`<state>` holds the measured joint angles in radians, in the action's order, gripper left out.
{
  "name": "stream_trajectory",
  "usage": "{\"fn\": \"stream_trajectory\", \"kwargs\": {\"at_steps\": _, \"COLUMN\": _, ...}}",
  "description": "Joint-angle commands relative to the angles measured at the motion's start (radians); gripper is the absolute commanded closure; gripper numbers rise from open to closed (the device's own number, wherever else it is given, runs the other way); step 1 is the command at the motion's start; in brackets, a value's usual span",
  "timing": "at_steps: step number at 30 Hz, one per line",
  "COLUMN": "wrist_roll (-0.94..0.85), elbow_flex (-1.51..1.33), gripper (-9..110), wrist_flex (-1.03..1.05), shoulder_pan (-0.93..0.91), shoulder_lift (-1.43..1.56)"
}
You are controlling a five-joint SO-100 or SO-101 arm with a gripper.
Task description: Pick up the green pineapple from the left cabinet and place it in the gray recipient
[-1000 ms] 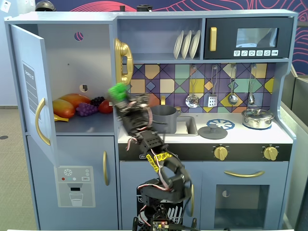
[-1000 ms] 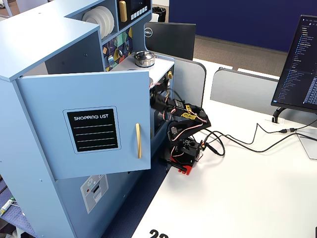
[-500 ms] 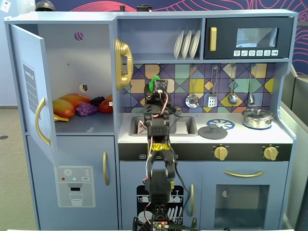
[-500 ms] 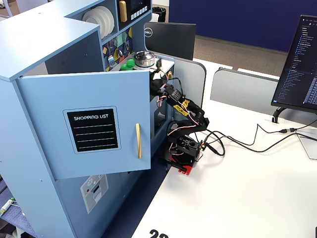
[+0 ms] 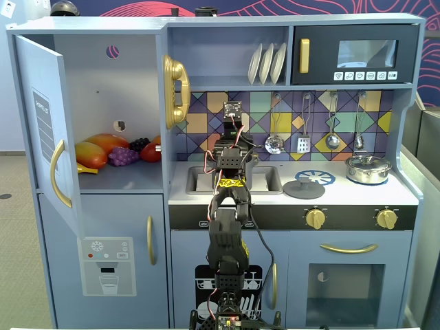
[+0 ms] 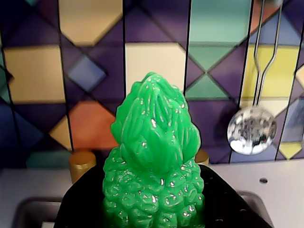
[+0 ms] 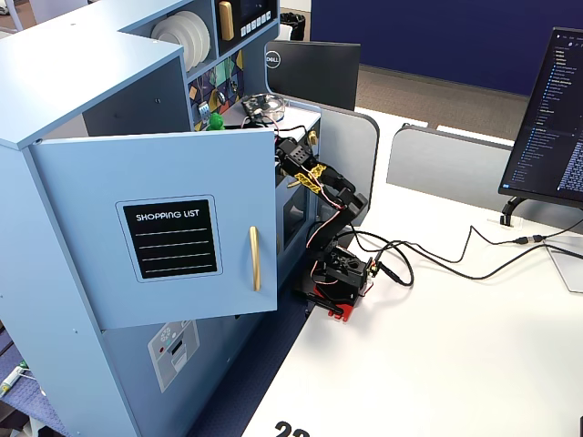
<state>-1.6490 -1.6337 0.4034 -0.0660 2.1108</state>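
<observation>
The green pineapple (image 6: 154, 166) fills the middle of the wrist view, upright, with its crown toward the tiled back wall. My gripper (image 6: 154, 209) is shut on it, and its black jaws show on both sides of the fruit's lower part. In a fixed view the pineapple (image 7: 216, 120) shows as a green spot above the open door's top edge. In the front fixed view my arm (image 5: 230, 165) reaches over the sink (image 5: 199, 180) and hides the fruit. The left cabinet (image 5: 103, 82) stands open, left of the arm. I cannot make out the gray recipient.
The cabinet shelf holds a mango (image 5: 93, 152), purple grapes (image 5: 124, 157) and other fruit. A dark gray lid (image 5: 304, 188) and a shiny silver pot (image 5: 368, 169) sit on the counter to the right. Utensils hang on the wall, among them a ladle (image 6: 251, 137). The cabinet door (image 5: 45, 124) swings out left.
</observation>
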Motion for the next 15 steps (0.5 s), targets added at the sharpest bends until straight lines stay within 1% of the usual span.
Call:
{"fn": "stream_trajectory", "kwargs": {"at_steps": 1, "wrist_roll": 0.021, "elbow_flex": 0.097, "gripper": 86, "wrist_flex": 0.008, "shoulder_pan": 0.012, "shoulder_lift": -0.038}}
{"fn": "stream_trajectory", "kwargs": {"at_steps": 4, "wrist_roll": 0.075, "elbow_flex": 0.117, "gripper": 73, "wrist_flex": 0.014, "shoulder_pan": 0.014, "shoulder_lift": -0.058}}
{"fn": "stream_trajectory", "kwargs": {"at_steps": 7, "wrist_roll": 0.112, "elbow_flex": 0.129, "gripper": 65, "wrist_flex": 0.014, "shoulder_pan": 0.02, "shoulder_lift": -0.061}}
{"fn": "stream_trajectory", "kwargs": {"at_steps": 11, "wrist_roll": 0.1, "elbow_flex": 0.156, "gripper": 67, "wrist_flex": 0.046, "shoulder_pan": 0.017, "shoulder_lift": -0.046}}
{"fn": "stream_trajectory", "kwargs": {"at_steps": 13, "wrist_roll": 0.101, "elbow_flex": 0.169, "gripper": 69, "wrist_flex": 0.1, "shoulder_pan": 0.015, "shoulder_lift": -0.005}}
{"fn": "stream_trajectory", "kwargs": {"at_steps": 15, "wrist_roll": 0.141, "elbow_flex": 0.146, "gripper": 71, "wrist_flex": 0.196, "shoulder_pan": 0.014, "shoulder_lift": 0.08}}
